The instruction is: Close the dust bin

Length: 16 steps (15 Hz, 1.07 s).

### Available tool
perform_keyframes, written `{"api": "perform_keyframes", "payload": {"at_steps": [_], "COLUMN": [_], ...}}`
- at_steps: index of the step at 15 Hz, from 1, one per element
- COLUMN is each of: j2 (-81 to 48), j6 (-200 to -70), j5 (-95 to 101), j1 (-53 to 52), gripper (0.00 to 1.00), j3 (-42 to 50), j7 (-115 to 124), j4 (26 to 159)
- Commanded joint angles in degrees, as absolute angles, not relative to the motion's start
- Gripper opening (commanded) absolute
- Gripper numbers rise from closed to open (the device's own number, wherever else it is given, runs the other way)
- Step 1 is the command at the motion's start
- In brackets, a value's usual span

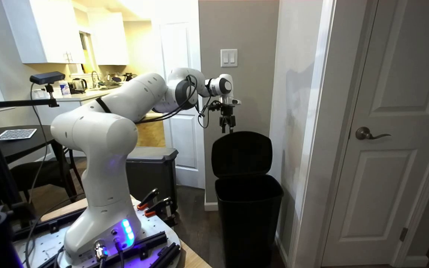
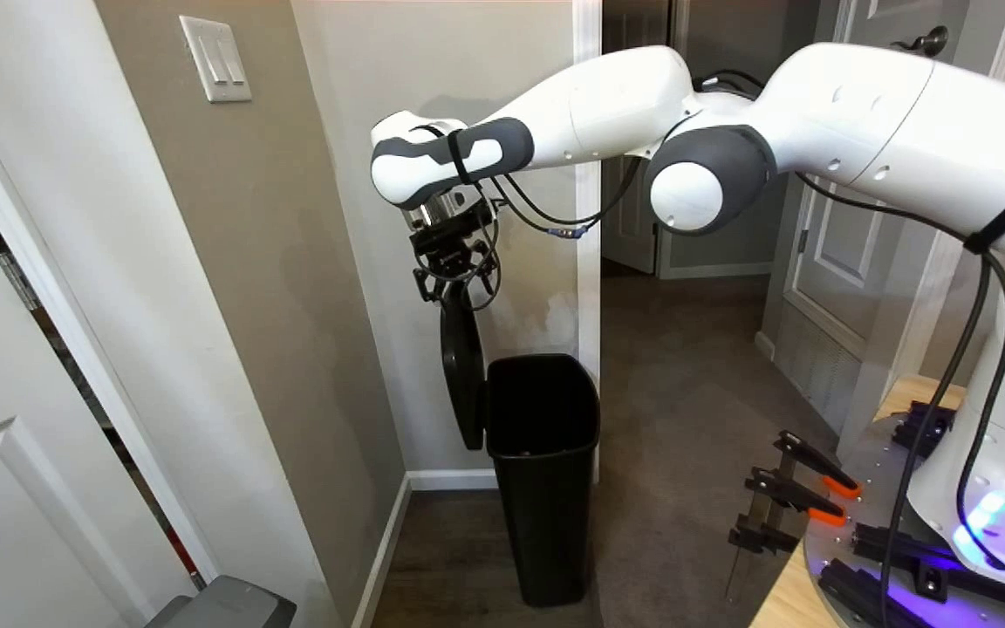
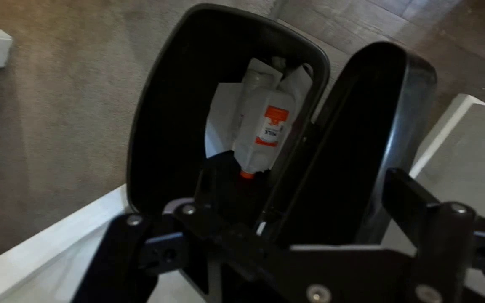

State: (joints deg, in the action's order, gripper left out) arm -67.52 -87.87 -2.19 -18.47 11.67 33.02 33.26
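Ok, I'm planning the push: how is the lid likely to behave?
The lid will probably swing rather than slide: one edge joins the bin. It stands open without sagging, so likely stiff; its shine suggests slippery plastic. A hard push might rock the tall, narrow bin.

In the wrist view my spread tool [image 3: 299, 176] brackets the raised lid [image 3: 352, 139], which bars passage from the mouth of the trash bin [image 2: 546, 523] to the light-switch wall [image 2: 267, 235]. Above that mouth I have free room, down as far as the milk jug [image 3: 265, 122]. In an exterior view, a strip of floor [image 2: 659, 488] separates bin from clamps [image 2: 786, 490] jutting past my bench [image 2: 792, 602]
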Motion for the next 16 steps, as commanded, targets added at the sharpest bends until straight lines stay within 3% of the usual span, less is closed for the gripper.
{"api": "perform_keyframes", "payload": {"at_steps": [1,8,16], "j2": [-70.8,-71.6,-67.9], "j6": [-95.1,-96.2,-74.2], "j5": [-5.4,-2.8,9.4], "j1": [-16.2,-16.1,-21.6], "gripper": [1.00,1.00,1.00], "j3": [9.2,11.3,21.4], "j7": [32.7,33.9,33.0], "j4": [31.0,32.5,30.9]}}
